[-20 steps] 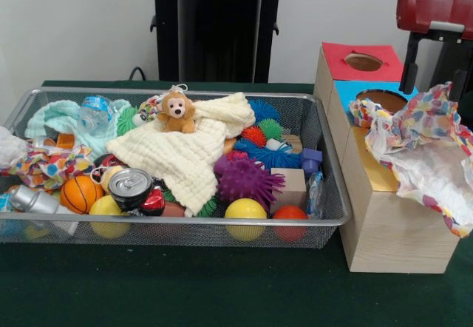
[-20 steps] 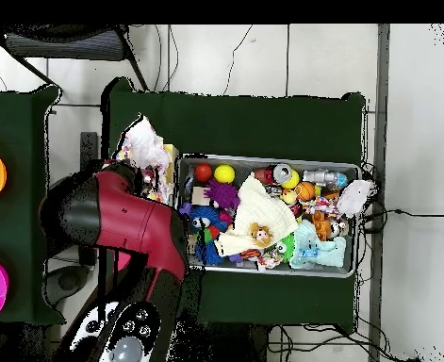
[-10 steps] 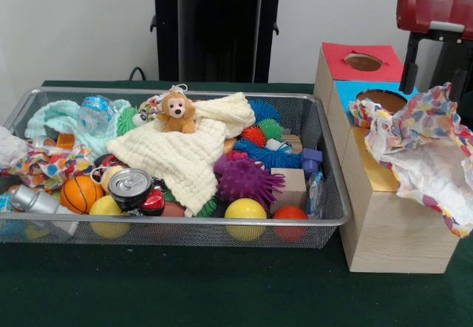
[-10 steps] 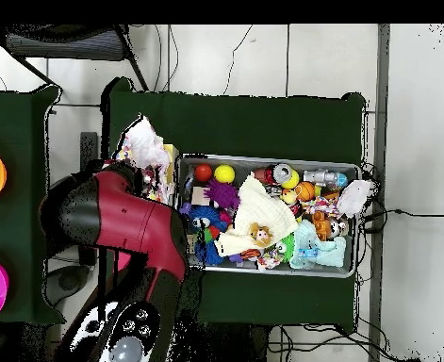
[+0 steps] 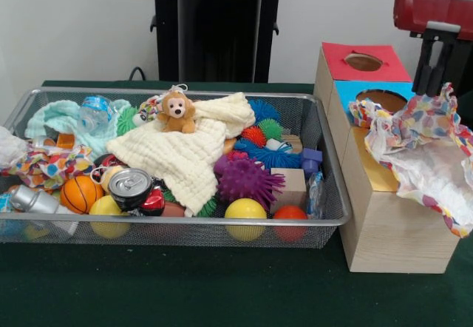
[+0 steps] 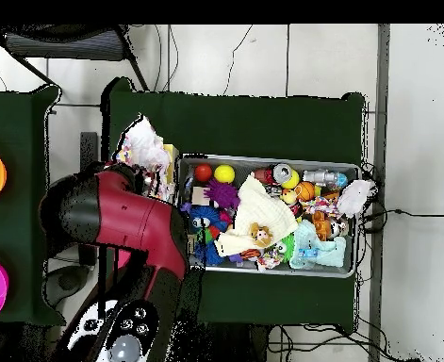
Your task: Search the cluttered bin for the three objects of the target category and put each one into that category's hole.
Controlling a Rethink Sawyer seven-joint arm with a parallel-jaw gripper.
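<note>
My gripper [image 5: 434,64] hangs over the wooden box [image 5: 384,223], its dark fingers just above the crinkled, multicoloured cloth [image 5: 421,157] draped there; I cannot tell how wide they stand, or whether they touch it. Well off to one side, the wire-mesh bin [image 5: 222,231] holds a quilted cream cloth [image 5: 181,157], spiky rubber balls [image 5: 247,179] and a shiny can [image 5: 129,185].

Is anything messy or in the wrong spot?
Yes. A colourful spotted cloth is draped over the wooden box, covering the near part of its top instead of going into a hole. The bin is just cluttered.
</note>
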